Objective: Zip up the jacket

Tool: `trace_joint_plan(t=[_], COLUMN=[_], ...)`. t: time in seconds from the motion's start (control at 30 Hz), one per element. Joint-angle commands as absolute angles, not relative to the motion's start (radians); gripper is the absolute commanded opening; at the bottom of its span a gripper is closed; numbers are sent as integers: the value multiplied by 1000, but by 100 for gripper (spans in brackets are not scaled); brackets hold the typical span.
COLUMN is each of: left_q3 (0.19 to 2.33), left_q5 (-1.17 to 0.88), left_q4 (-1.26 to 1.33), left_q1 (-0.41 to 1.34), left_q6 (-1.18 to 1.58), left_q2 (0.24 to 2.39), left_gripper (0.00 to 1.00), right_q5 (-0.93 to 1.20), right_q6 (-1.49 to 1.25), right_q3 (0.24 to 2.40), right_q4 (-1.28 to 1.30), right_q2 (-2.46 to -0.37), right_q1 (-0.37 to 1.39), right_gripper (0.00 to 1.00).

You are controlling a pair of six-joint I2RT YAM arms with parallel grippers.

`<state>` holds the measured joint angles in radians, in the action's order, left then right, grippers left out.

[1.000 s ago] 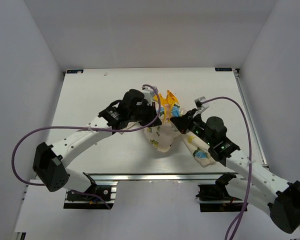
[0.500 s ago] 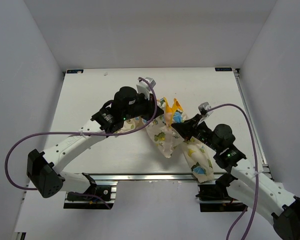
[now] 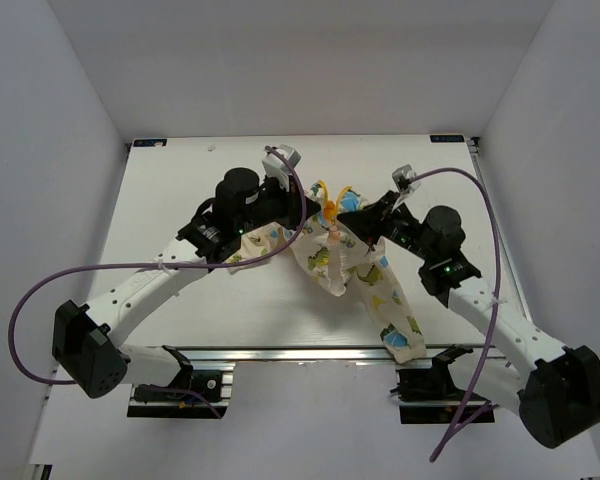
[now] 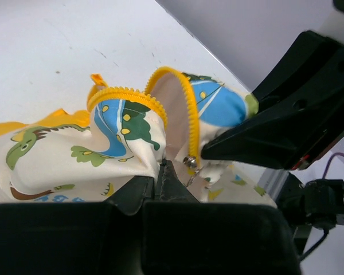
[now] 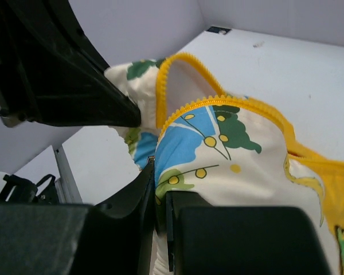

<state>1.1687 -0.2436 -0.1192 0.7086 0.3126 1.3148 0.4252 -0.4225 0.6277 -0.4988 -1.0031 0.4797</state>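
**Both arms at the zipper, jacket held aloft.** Your grippers met over the middle of the table [image 3: 170, 190], where the jacket [image 3: 330, 262] hung bunched between them, one sleeve [image 3: 395, 320] trailing toward the near right edge. Your left gripper [image 4: 163, 171] was pinched fully closed on a fold of cream cloth just beside the zipper slider [image 4: 189, 162]. Your right gripper [image 5: 155, 175] was clamped almost as tightly on the opposite front edge, below its yellow teeth [image 5: 186, 109]. Neither appeared to hold the pull tab itself. The two tooth rows arched apart above the slider, so a pull from here could probably have dragged loose fabric into it and jammed it. Each grip took only a thin fold, and a sideways tug might have slipped it free and dropped the garment. The fingertips also stood close enough together to risk colliding.
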Motion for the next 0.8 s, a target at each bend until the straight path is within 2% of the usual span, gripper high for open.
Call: trace_joint_plan(t=[0.0,0.17,0.33,0.43,0.53,0.77], left_q3=[1143,1098,1013,1012,1017,1003], left_q5=[-307,-360,-526,-605,-673,-698], left_q4=[-11,76,239,270,296,331], left_q1=[672,615,549,542,540,540], left_q6=[285,316,371,371,382,413], left_q2=[1264,1258,1238,1256,1270,1267], left_gripper=[0,0,0,0,0,0], right_q5=[592,784,986,988,967,900], right_q6=[-442,-531,-627,-673,-635,-650], right_q3=[736,756,813,815,836,838], right_q4=[-624,-814,-970,-1045,-991,-1037], right_q2=[-1060,-1147,-1262,-1313,-1344,-1373], right_q1=[431,358,322,319,319,319], right_gripper=[0,0,0,0,0,0])
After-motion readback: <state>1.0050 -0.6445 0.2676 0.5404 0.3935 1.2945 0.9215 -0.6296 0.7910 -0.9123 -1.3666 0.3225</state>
